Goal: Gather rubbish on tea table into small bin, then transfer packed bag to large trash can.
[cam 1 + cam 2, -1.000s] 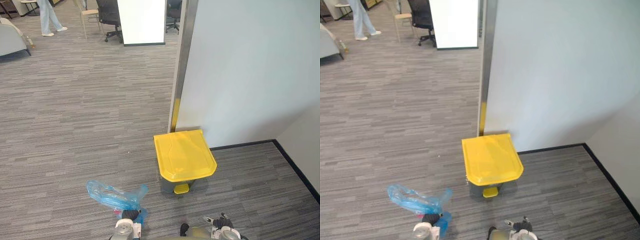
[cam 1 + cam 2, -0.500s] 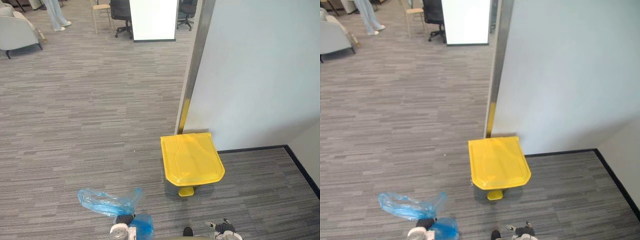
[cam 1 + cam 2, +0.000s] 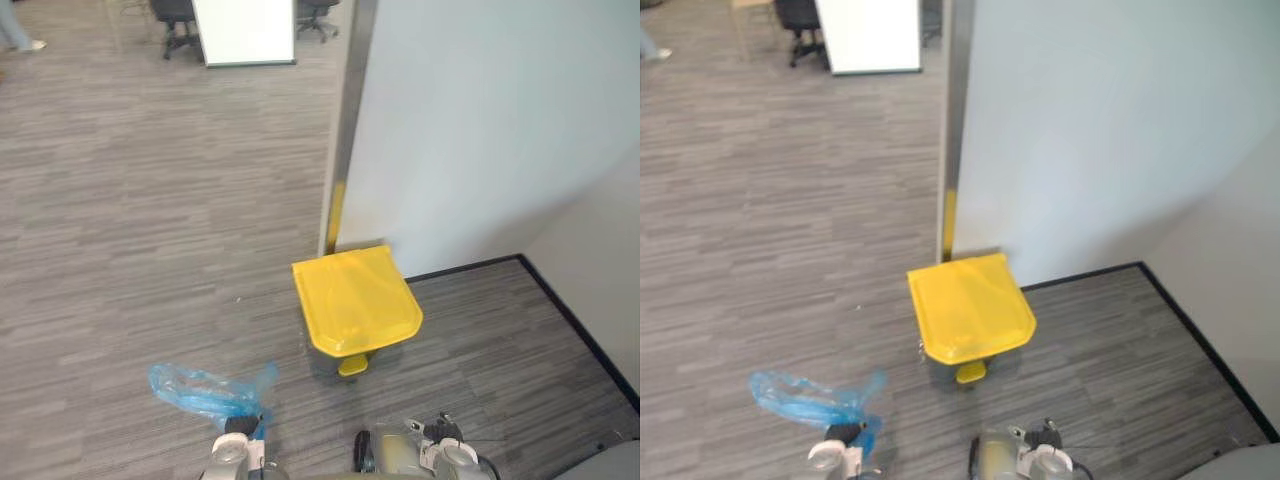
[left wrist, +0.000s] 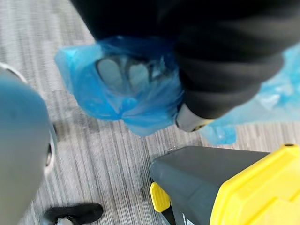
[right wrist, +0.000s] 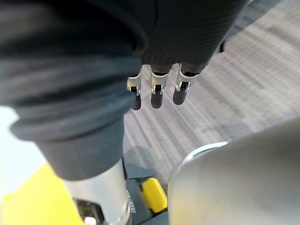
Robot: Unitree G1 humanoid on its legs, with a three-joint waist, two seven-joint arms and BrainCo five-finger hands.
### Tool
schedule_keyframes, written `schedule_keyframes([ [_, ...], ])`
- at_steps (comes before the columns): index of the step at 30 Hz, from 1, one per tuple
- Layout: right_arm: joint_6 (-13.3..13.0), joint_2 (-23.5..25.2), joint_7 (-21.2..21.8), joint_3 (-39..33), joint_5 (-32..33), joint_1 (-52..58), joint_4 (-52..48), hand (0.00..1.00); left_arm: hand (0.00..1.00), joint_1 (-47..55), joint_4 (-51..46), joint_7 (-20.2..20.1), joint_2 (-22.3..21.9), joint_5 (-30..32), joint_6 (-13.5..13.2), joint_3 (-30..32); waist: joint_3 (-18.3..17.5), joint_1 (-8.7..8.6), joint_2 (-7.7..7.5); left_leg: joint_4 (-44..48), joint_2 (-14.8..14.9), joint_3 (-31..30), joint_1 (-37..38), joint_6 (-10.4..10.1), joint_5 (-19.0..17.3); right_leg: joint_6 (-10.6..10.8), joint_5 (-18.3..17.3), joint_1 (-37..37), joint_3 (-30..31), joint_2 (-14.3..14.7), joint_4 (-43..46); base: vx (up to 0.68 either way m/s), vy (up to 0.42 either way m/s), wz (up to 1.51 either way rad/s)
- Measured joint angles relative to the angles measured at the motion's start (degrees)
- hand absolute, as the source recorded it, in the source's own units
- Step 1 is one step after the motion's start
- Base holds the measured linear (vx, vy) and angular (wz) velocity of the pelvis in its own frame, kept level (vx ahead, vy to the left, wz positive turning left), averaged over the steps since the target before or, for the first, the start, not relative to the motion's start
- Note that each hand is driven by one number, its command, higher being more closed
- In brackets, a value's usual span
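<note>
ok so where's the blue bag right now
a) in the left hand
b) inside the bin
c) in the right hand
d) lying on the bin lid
a: the left hand is curled round the bag, the right hand hangs open with nothing in it, and the lid of the bin is shut and bare.

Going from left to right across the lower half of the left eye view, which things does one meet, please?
In order: blue bag, gripped by the left hand → trash can with a yellow lid → right hand, fingers relaxed.
</note>
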Motion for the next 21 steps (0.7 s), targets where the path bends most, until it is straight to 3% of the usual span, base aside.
schedule_keyframes([
  [2,0.18,-0.02,-0.05,-0.05,-0.11,-0.92,0.35,0.00,1.00,-0.24,-0.02,-0.01,-0.08,0.13,0.01,-0.20,0.38,-0.04,0.21,2.95,0.99,-0.24,-0.34,-1.77,-2.00,0.18,2.30,-0.82,-1.33,0.55,-8.40,0.17,-0.142,0.11],
  [4,0.48,-0.06,-0.16,-0.07,-0.64,-1.34,0.79,0.00,1.00,-1.00,0.40,-0.01,-0.35,0.53,0.02,-0.24,0.66,0.08,0.38,5.33,2.10,-0.78,-0.25,-3.23,-3.84,-1.42,9.14,0.00,-2.26,1.07,-8.77,0.23,-0.118,0.08],
  [7,0.74,0.17,-0.23,-2.54,-0.89,-2.48,0.45,0.00,1.00,-3.00,0.68,-0.09,-2.16,0.62,-0.01,-0.21,2.49,-0.02,1.20,5.52,2.97,-3.01,0.09,-3.05,-3.59,-5.08,6.72,-0.68,-2.35,1.73,-4.24,0.18,-0.111,0.26],
  [11,0.63,0.99,-0.03,-5.14,-0.84,-2.41,0.20,0.00,1.00,-3.65,0.65,-0.32,-3.23,2.11,-0.05,-0.19,3.13,0.02,0.41,10.55,4.96,-6.73,-0.44,-2.73,-3.69,-5.03,0.68,-1.33,-2.74,1.23,3.79,0.12,-0.119,0.27],
  [14,0.79,1.61,0.14,-6.13,-0.85,-1.93,-0.62,0.00,1.00,-4.30,0.64,-0.29,-3.22,2.12,0.05,-0.18,3.40,0.07,0.02,16.87,7.06,-10.03,-3.76,-1.83,-4.23,-6.34,-2.22,-2.31,-4.87,0.57,8.29,0.13,-0.109,0.36],
  [18,0.95,1.79,0.59,-6.15,-0.83,-2.08,-1.68,0.00,1.00,-4.45,0.60,-0.24,-3.48,2.11,0.06,-0.14,3.51,0.07,0.38,17.21,8.98,-10.66,-4.98,-1.89,-4.21,-6.83,-3.48,-3.06,-6.41,1.43,8.90,0.13,-0.073,0.09],
  [21,1.08,1.69,0.91,-6.11,-0.72,-2.16,-1.67,0.00,1.00,-4.60,0.51,-0.25,-3.85,2.13,0.27,0.28,3.15,-0.01,1.10,13.81,8.94,-9.96,-3.75,-3.79,-3.16,-7.10,-3.57,-3.11,-6.52,2.04,8.05,0.13,-0.054,-0.08],
])
